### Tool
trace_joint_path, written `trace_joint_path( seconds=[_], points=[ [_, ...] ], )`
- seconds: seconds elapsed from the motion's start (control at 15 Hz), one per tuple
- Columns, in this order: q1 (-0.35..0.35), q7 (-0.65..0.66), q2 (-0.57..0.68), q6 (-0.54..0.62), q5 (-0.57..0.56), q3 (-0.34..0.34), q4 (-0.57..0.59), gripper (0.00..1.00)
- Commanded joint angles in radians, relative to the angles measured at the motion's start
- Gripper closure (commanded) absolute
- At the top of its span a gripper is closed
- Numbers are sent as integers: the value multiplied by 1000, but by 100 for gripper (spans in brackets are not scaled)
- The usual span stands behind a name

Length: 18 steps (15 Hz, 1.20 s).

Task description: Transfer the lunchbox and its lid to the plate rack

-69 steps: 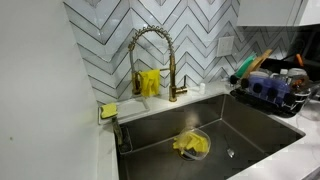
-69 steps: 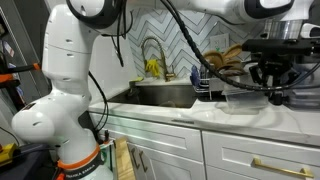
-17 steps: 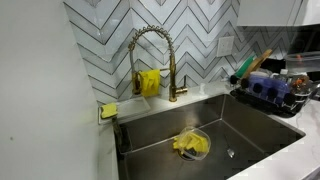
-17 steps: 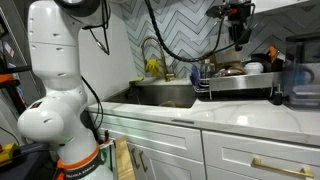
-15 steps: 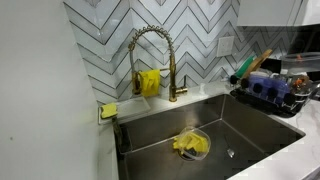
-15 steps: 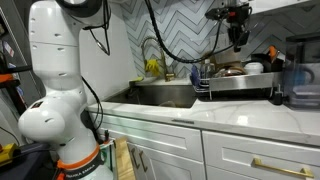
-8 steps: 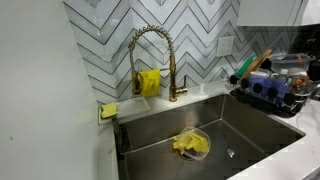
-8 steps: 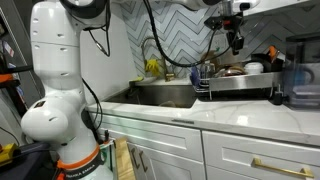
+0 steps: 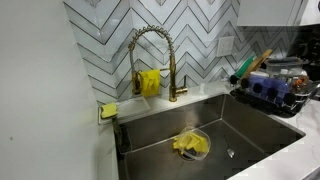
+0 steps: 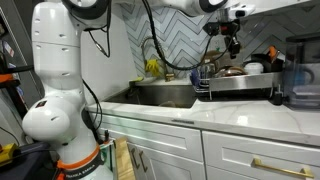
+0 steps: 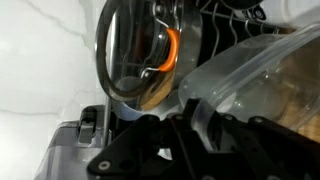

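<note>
My gripper (image 10: 232,47) hangs high above the black wire plate rack (image 10: 235,85), close to the tiled wall. In the wrist view the dark jaws (image 11: 190,125) are closed on the edge of a translucent plastic container, the lunchbox (image 11: 250,70), which stretches up and to the right over the rack's wires (image 11: 225,20). The rack also shows in an exterior view (image 9: 270,95), with green- and wooden-handled tools (image 9: 250,65) sticking out. A faint translucent shape (image 9: 285,63) hovers above it. I cannot pick out a separate lid.
A glass pot lid with an orange loop (image 11: 135,55) stands in the rack. A steel sink (image 9: 200,125) with a gold faucet (image 9: 150,55) holds a yellow cloth (image 9: 190,145). A dark bluish object (image 10: 297,82) stands right of the rack on the white counter (image 10: 240,112).
Several seconds ago the gripper was low over a clear container on the counter. It has since risen, and over the last second it has drifted left and slightly down above the rack.
</note>
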Motion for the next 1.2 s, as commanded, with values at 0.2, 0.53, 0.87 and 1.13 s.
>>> trace_joint_path(
  seconds=[0.2,0.53,0.87,1.13],
  points=[
    [7,-7,-14,18,-4,2,-33,66],
    [5,-23,-18,22,2,4,-38,36],
    [2,-46,-19,18,11,5,-37,0],
    [-6,-78,-25,5,27,8,-31,0]
  ],
)
